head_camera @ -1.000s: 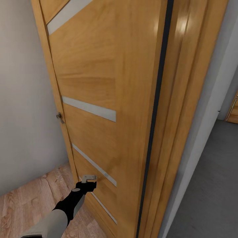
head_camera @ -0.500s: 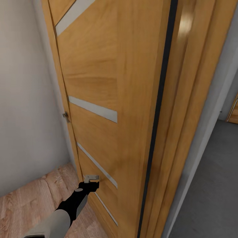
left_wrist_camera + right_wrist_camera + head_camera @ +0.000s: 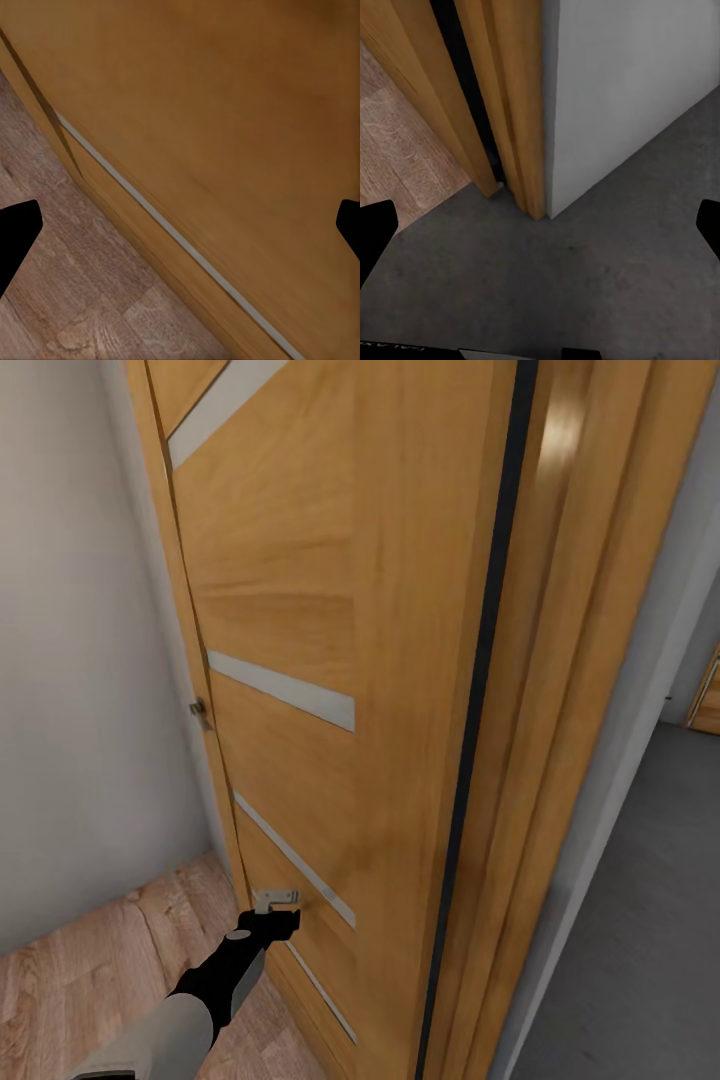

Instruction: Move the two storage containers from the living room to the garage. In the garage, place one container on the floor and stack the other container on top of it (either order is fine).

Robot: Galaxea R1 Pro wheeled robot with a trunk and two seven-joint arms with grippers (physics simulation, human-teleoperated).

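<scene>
Garage floor (image 3: 640, 920) is seen past the wooden door (image 3: 330, 660); left gripper (image 3: 272, 908) is spread open against it, nothing held.

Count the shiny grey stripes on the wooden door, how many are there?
4 on the door: one at the top, one mid-height, one lower, one near the floor. More may be beyond the picture's edge.
</scene>
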